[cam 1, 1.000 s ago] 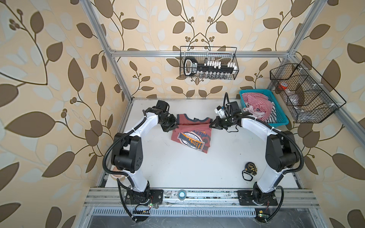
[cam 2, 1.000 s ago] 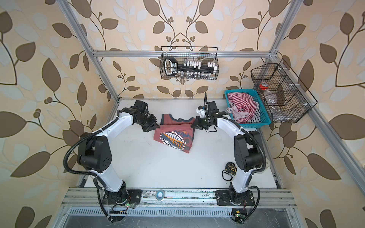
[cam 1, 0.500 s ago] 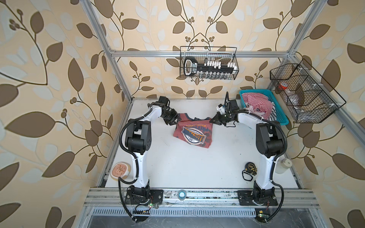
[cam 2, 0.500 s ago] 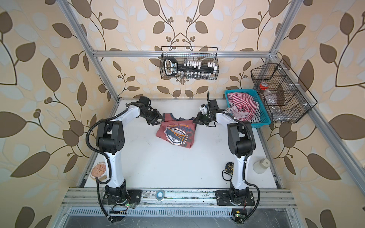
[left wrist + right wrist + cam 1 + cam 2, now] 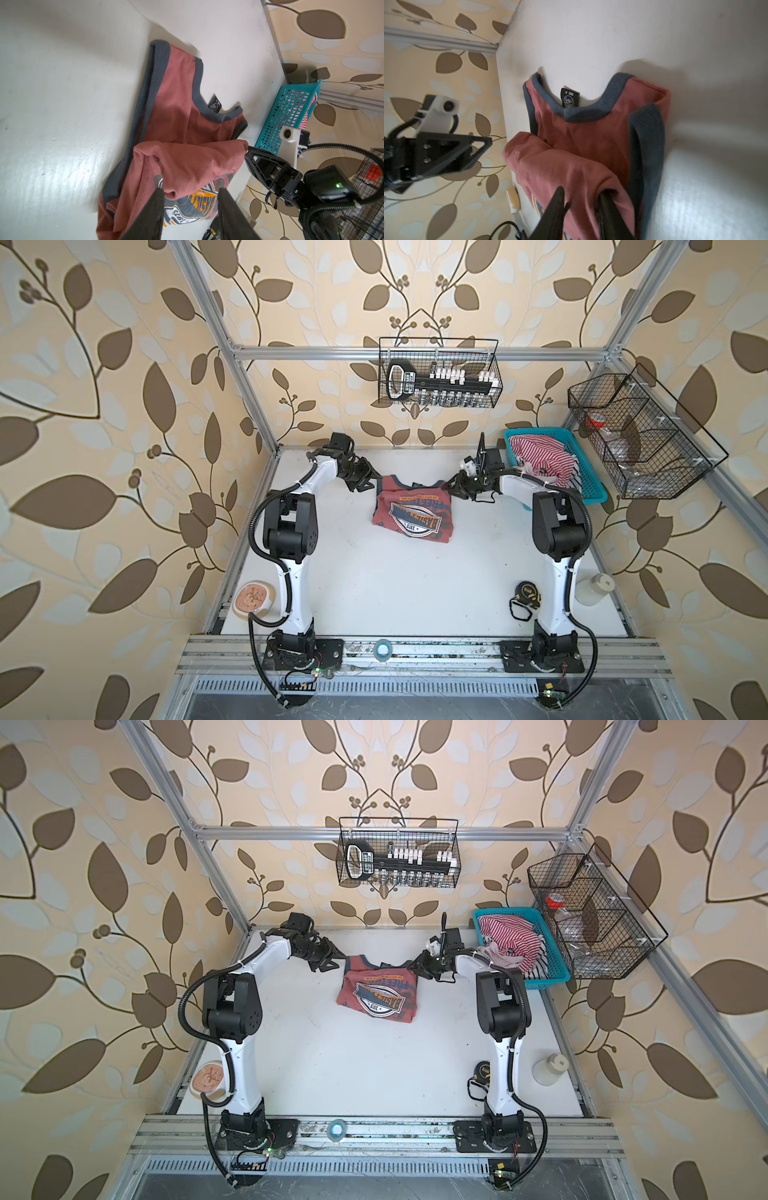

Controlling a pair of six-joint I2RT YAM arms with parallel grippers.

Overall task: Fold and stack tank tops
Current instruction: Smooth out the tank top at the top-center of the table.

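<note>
In both top views, we are seeing the dusty red cloth tank top (image 5: 411, 510) (image 5: 378, 990) with blue-grey trim lying folded near the back of the white table (image 5: 395, 585). The left gripper (image 5: 371, 482) and right gripper (image 5: 451, 488) are sitting by its two far corners. The red-and-white striped tank top (image 5: 540, 456) is lying bunched in the blue plastic basket (image 5: 592, 489).

In the left wrist view, the left gripper (image 5: 190, 193) is keeping its jaws apart, with a red fold at their tips.

In the right wrist view, the right gripper (image 5: 582, 193) is keeping its jaws apart too, with red cloth by their tips.
</note>
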